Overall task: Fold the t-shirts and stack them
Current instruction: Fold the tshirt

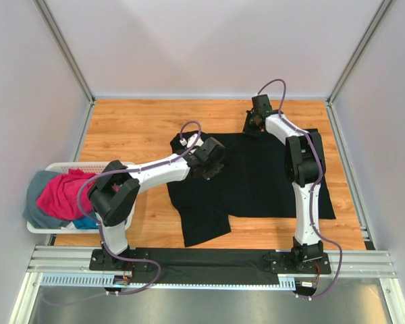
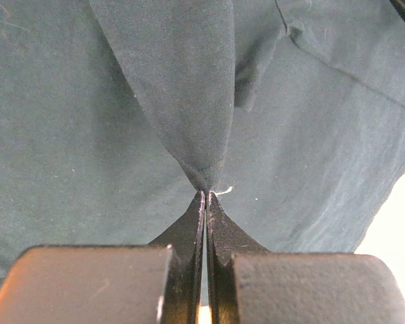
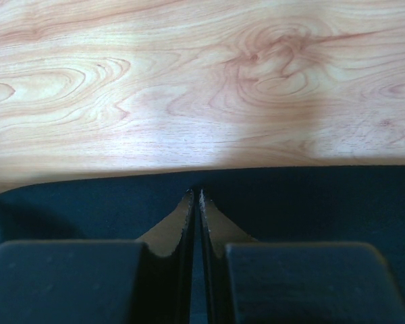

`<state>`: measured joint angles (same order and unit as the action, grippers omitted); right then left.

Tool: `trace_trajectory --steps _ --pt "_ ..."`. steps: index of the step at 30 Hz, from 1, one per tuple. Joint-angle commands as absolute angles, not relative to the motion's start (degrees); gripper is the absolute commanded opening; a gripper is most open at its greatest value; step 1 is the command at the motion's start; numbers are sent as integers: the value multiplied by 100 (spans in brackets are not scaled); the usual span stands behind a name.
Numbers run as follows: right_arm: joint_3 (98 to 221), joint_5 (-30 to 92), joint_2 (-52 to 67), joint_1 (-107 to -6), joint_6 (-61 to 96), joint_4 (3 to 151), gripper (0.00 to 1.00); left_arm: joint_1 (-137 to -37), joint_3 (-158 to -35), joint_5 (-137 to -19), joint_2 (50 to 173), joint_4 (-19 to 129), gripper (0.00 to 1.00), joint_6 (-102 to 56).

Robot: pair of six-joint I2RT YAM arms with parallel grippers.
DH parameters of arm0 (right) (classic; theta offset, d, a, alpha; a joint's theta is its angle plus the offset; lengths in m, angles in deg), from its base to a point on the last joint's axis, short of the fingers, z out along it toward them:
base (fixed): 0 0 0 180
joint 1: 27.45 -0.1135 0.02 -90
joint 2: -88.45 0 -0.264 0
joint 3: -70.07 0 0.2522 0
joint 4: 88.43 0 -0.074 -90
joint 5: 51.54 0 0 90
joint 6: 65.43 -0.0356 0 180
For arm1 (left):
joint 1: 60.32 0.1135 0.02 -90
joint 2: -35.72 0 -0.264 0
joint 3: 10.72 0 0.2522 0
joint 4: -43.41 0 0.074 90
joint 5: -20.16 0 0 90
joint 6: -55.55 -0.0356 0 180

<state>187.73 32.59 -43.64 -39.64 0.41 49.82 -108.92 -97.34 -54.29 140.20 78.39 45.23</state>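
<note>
One black t-shirt [image 1: 256,182] lies opened out on the middle of the table [image 1: 135,128]. It is mostly flat, with a flap, apparently a sleeve, reaching toward the near edge on its left side. A ridge of cloth on its left part is gathered and drawn up into the left end effector [image 2: 206,194], whose jaws are pressed together on that pinch of fabric. At the shirt's far edge the right end effector [image 3: 196,196] has its jaws almost together right at the cloth's border, with bare wood beyond. It appears to be nipping the edge, though the wrist view does not plainly show fabric between the tips.

Three further garments, a pink t-shirt [image 1: 61,196], a grey t-shirt [image 1: 35,192] and a blue t-shirt [image 1: 88,221], sit heaped and crumpled in the white basket [image 1: 74,165]. The basket stands at the left edge of the table, well apart from the black one.

Judged progress: early. No folded shirt and no stack is visible anywhere on the table, and the black shirt shows no finished fold. The two grips suggest that its first fold, or a straightening before it, is in hand. Left to do: fold this shirt, then take out, fold and stack each of the three in the basket.
</note>
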Motion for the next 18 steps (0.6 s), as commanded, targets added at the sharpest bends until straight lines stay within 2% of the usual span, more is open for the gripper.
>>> trace_trajectory --steps 1,18 --pt "18772 3354 -4593 -3940 14 4819 8 -11015 -9945 -5455 14101 7862 0 4650" --pt "18780 3301 -4637 -3949 5 4827 7 -11209 -10296 -5183 14259 8617 0 5107"
